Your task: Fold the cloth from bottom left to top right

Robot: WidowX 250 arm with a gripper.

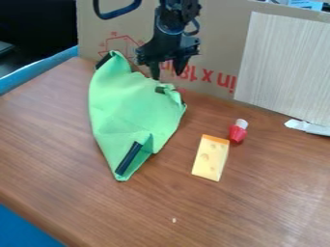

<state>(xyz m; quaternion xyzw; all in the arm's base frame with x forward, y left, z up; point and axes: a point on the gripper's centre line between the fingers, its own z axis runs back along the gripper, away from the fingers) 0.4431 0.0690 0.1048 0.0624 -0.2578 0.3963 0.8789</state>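
With black gripper (166, 77) spread and empty near the far edge of green cloth (126, 106) on wooden table (258, 207), aim for the near corner (122, 176), pinch shallowly by the dark strip (129, 158), lift low, and draw slowly far-right without dragging the rest.

Crumpled green cloth (129, 106) on tbl (258, 207) w/ cheese (211, 159) & red btl (238, 132), jaws spread nr cloth's far edge.

A brown wooden table (258, 207) carries a rumpled green cloth (132, 106), a yellow toy cheese wedge (209, 159) with a small red bottle (238, 133) just beside it, and a pale crumb (174, 220) nearer the front of the view
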